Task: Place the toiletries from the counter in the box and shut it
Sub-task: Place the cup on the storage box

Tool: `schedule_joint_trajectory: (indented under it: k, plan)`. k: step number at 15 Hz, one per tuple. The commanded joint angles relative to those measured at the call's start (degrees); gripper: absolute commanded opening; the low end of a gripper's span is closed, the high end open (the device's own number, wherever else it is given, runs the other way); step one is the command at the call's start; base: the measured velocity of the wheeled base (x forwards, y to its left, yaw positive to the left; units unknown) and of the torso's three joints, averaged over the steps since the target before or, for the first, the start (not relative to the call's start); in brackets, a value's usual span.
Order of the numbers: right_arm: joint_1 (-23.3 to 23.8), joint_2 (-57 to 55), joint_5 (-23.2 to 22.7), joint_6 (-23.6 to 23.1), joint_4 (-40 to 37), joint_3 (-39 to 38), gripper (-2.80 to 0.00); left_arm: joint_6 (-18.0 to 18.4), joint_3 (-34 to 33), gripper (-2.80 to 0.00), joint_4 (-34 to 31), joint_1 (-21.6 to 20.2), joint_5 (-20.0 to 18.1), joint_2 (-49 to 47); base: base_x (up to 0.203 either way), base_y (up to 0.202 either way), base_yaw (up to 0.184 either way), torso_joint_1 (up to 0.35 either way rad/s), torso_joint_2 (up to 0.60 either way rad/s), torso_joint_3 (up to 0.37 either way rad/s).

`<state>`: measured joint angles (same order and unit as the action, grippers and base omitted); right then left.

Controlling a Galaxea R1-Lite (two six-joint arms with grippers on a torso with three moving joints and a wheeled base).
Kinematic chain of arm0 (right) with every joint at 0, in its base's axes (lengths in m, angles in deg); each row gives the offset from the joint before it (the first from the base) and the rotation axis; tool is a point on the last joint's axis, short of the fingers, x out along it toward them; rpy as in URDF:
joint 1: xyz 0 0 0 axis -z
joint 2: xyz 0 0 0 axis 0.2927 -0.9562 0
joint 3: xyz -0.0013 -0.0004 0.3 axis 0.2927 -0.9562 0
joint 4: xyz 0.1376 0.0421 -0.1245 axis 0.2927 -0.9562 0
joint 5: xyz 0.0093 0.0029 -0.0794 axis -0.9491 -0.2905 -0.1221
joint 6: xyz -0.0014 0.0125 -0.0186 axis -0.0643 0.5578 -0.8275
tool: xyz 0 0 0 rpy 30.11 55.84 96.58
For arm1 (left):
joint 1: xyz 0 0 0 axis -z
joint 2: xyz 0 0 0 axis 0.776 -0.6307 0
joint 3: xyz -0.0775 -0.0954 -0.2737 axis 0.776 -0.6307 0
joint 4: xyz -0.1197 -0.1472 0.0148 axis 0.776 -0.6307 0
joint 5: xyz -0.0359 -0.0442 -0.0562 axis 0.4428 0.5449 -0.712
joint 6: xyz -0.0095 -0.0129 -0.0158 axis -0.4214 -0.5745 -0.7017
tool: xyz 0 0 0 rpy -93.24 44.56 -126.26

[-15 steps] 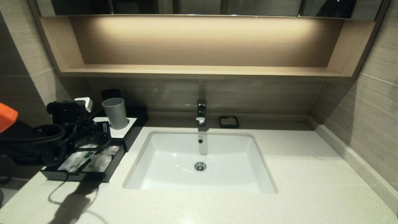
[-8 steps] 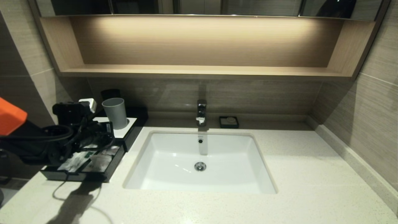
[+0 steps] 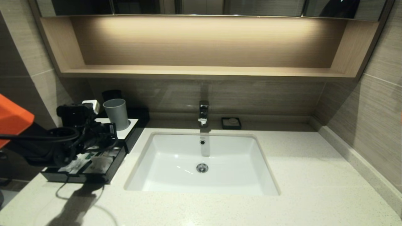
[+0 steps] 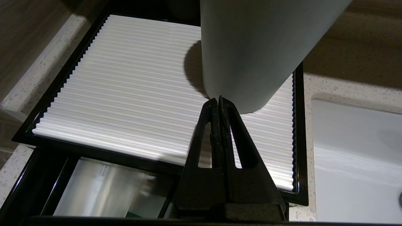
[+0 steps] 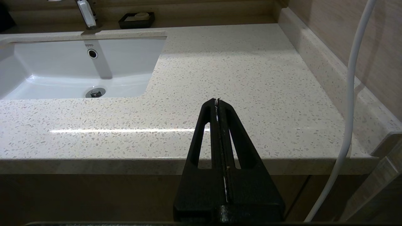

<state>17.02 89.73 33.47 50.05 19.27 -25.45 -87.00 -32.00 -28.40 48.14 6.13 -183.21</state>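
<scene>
The left gripper (image 4: 218, 102) hangs over the box (image 3: 130, 141) with its fingers pressed together and empty, tips just short of the grey cup (image 4: 257, 47). Beneath it the drawer (image 3: 108, 172) stands open with the toiletries (image 3: 78, 161) inside. The right gripper (image 5: 217, 102), also pinched together, hangs beyond the counter (image 5: 238, 78) edge.

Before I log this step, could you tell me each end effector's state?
Left end effector: closed, empty, above the box.
Right end effector: closed, empty.

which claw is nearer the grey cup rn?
Left. The left claw, shut, is over the box, its tips right by the grey cup. The right claw hangs off the counter's front edge, beyond the sink.
</scene>
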Motion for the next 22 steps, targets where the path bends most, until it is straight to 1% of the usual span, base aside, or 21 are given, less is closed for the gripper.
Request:
schedule_joint_trajectory:
  k: [1,9,18,22]
  plan:
    - [0.0,-0.1,0.0,0.0,0.0,0.0,-2.8,-0.1,1.1,-2.8,0.4,-0.1,0.0,-1.1,0.0,0.0,0.0,0.0,0.0,0.0]
    - [0.0,-0.1,0.0,0.0,0.0,0.0,-2.8,-0.1,2.5,-2.8,0.7,0.0,-0.1,-2.5,0.0,0.0,0.0,0.0,0.0,0.0]
    - [0.0,-0.1,0.0,0.0,0.0,0.0,-2.8,-0.1,6.3,-2.8,0.8,0.4,-0.1,-5.0,0.0,0.0,0.0,0.0,0.0,0.0]
    - [0.0,-0.1,0.0,0.0,0.0,0.0,-2.8,-0.1,6.9,-2.8,1.1,0.4,0.1,-5.6,0.0,0.0,0.0,0.0,0.0,0.0]
